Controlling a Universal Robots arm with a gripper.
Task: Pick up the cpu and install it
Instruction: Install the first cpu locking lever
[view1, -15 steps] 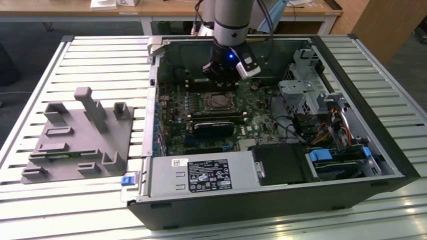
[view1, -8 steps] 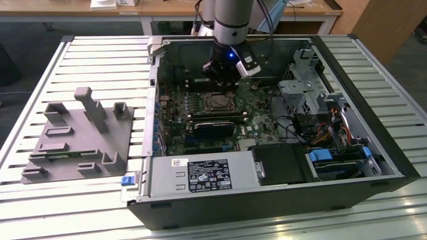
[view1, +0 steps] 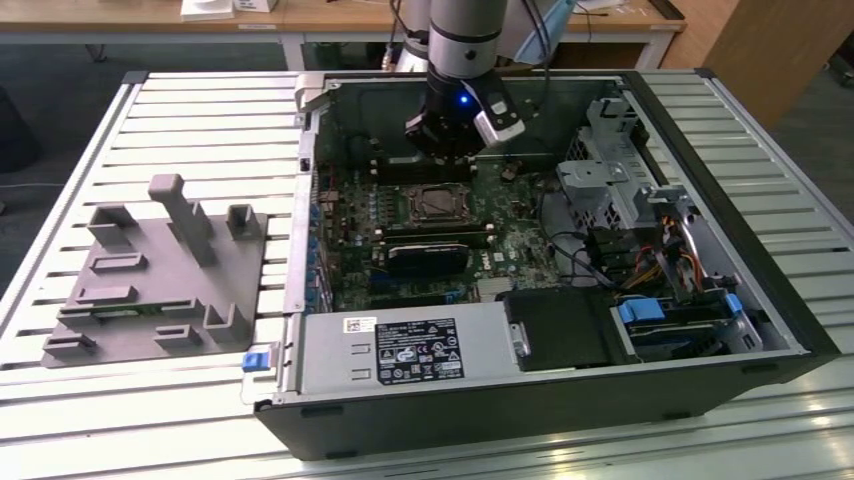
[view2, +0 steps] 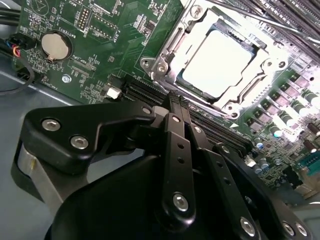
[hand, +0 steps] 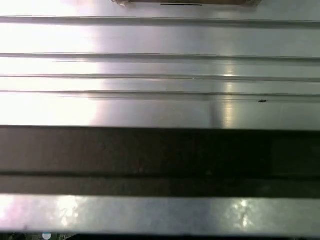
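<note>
Looking at where things stand for you:

cpu location: the cpu (view2: 216, 65) sits flat in the socket frame (view2: 165, 52) near the middle of the motherboard (view1: 400, 215), so you've got it seated already by the look of it.

gripper: the gripper (view1: 447, 150) hangs over the board's far edge, just beyond the socket, touching nothing that I can see. In the second wrist view the black linkage bars come together with nothing between them, so I'd call the jaws closed and empty.

cpu handling: light, stiff and flat, I'd guess. Its metal top looks slick and glares white. The underside contacts are probably delicate, so you'd want to hold it by opposite side edges, never press down skewed.

socket: shiny metal frame, screws at the corners, hugging the chip all round.

board: green, crowded with small parts, a round coin cell (view2: 55, 45) off toward one corner.

tray: matte grey plastic tray (view1: 154, 275) with upright pegs, on the ribbed metal bench (view1: 200, 110) beside the case (view1: 534, 400).
</note>
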